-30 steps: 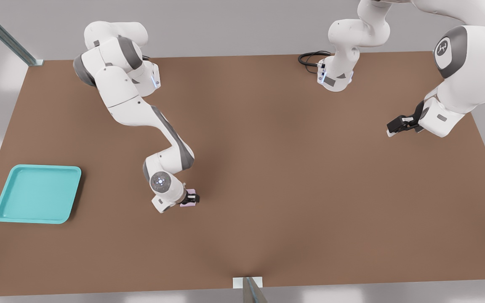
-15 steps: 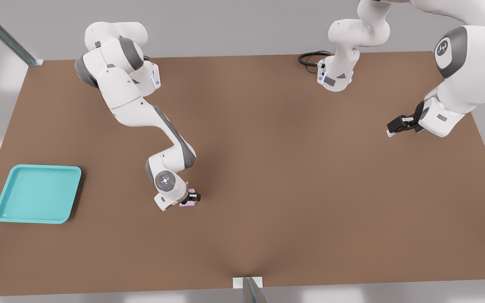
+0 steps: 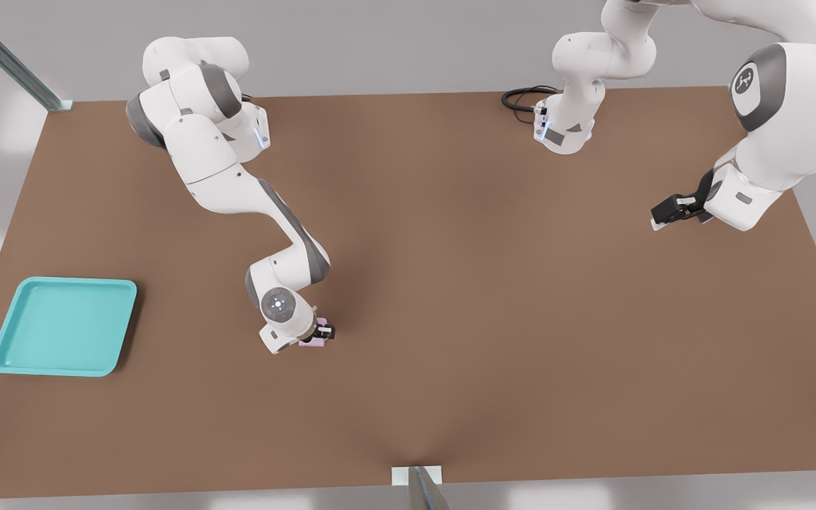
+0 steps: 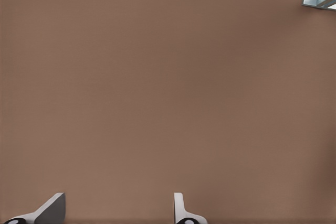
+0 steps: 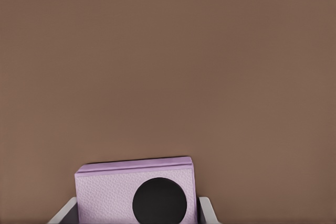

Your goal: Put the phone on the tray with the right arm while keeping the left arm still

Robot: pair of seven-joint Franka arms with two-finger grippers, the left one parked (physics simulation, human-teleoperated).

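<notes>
The pale-pink phone (image 3: 311, 342) sits between the fingers of my right arm's gripper (image 3: 320, 332), low over the brown table a little to the front view's left of centre. In the right wrist view the phone (image 5: 105, 190) shows one round black lens, and a grey finger (image 5: 206, 211) presses against each of its sides. The gripper is shut on the phone. The teal tray (image 3: 61, 326) lies flat near the table's edge at the front view's left, well apart from the gripper, with nothing in it.
The parked arm (image 3: 769, 127) hangs over the table at the front view's right. A black cable (image 3: 521, 95) lies by the far base. A metal post (image 3: 422, 489) stands at the near edge.
The gripper and phone have shifted very slightly toward the front view's left. The tray and the parked arm have not moved.
</notes>
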